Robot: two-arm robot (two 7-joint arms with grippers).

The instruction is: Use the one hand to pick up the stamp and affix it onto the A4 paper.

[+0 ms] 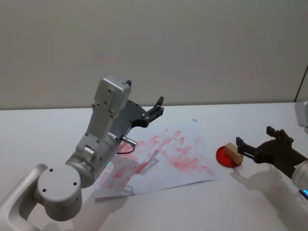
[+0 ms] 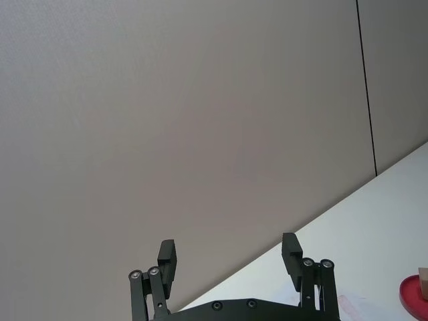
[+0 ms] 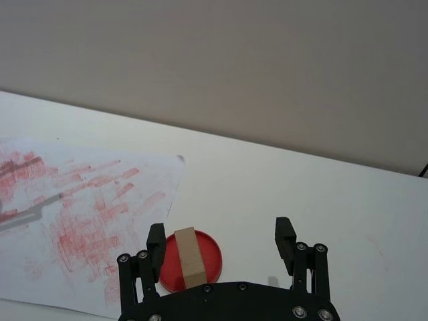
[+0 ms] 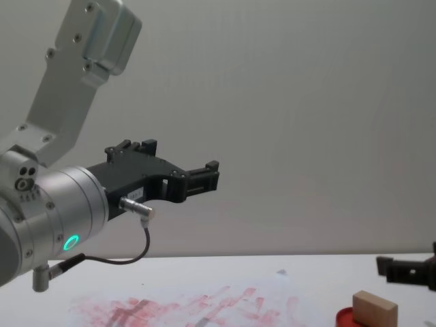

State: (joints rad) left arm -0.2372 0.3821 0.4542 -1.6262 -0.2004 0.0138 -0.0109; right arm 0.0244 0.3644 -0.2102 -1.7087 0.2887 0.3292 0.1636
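The stamp [image 1: 233, 151], a light-tan wooden block, rests on a round red ink pad [image 1: 223, 157] just right of the A4 paper [image 1: 163, 159], which is smeared with red ink. My right gripper [image 1: 254, 136] hovers open just right of the stamp. In the right wrist view, the stamp [image 3: 188, 257] lies close to one finger [image 3: 156, 242] of the open right gripper [image 3: 221, 237], nothing held. The chest view shows the stamp [image 4: 375, 308] below and left of the right gripper [image 4: 407, 267]. My left gripper [image 1: 159, 103] is raised high over the paper's far left side, open and empty.
The white table [image 1: 250, 202] extends around the paper, with a grey wall behind. My left arm's big elbow [image 1: 60, 192] fills the near left. A black cable [image 1: 302, 84] runs down the wall at far right.
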